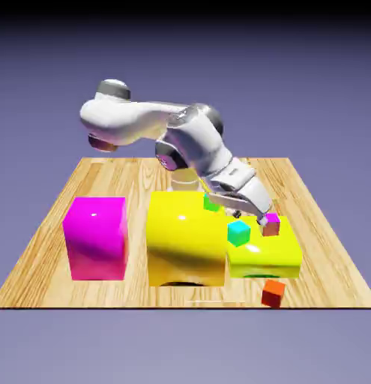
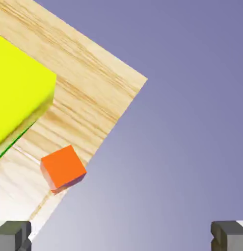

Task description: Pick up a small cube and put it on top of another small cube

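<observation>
The small cube [image 1: 273, 292] is tiny and orange-red and sits on the wooden table near its front edge, at the exterior view's right. The hand view shows this small cube [image 2: 63, 167] at lower left, close to the table's edge. My gripper [image 1: 257, 217] hangs above the low yellow block [image 1: 264, 255], higher than the orange-red cube and apart from it. Its grey fingertips [image 2: 13, 235] stand wide apart in the hand view, so the gripper [image 2: 121, 238] is open with nothing between them. A cyan small cube [image 1: 238, 233] and a magenta-topped small cube [image 1: 271, 224] rest on the low yellow block.
A big yellow block [image 1: 184, 238] stands mid-table with a big magenta block [image 1: 97, 238] to its left. A small green cube [image 1: 211, 202] peeks from behind the arm. The table's edge [image 2: 118, 112] runs diagonally through the hand view, beside the yellow block [image 2: 17, 93].
</observation>
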{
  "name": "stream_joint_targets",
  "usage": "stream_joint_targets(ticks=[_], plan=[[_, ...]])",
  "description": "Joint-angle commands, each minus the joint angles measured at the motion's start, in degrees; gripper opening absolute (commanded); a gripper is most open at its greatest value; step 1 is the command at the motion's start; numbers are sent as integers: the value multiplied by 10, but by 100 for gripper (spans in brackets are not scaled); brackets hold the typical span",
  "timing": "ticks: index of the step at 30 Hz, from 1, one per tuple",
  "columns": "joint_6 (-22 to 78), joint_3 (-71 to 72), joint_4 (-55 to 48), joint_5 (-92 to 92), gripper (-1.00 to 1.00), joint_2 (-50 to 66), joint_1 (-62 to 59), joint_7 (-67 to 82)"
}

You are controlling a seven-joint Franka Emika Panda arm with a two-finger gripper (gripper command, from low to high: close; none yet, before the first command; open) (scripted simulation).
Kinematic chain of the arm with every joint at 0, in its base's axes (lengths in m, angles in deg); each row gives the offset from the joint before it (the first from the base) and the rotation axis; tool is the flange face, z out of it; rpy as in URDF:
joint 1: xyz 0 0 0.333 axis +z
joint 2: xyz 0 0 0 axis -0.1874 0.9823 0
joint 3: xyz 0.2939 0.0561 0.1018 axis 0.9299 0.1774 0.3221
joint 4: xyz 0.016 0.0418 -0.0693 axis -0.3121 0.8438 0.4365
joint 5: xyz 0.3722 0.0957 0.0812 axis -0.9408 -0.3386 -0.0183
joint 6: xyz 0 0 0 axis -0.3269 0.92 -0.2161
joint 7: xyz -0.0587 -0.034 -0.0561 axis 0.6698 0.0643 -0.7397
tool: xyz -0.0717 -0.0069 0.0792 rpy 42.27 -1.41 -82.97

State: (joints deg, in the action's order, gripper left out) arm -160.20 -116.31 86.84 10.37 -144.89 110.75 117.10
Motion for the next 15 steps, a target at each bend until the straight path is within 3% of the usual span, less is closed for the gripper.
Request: stream_joint_targets(ticks=[1,9,14,15], plan=[[11,-15,-9,8,0,-7,21,15],[99,-137,-84,75,0,-63,187,133],[45,-192,-68,121,0,-103,201,127],[45,-192,-68,121,-100,-103,201,127]])
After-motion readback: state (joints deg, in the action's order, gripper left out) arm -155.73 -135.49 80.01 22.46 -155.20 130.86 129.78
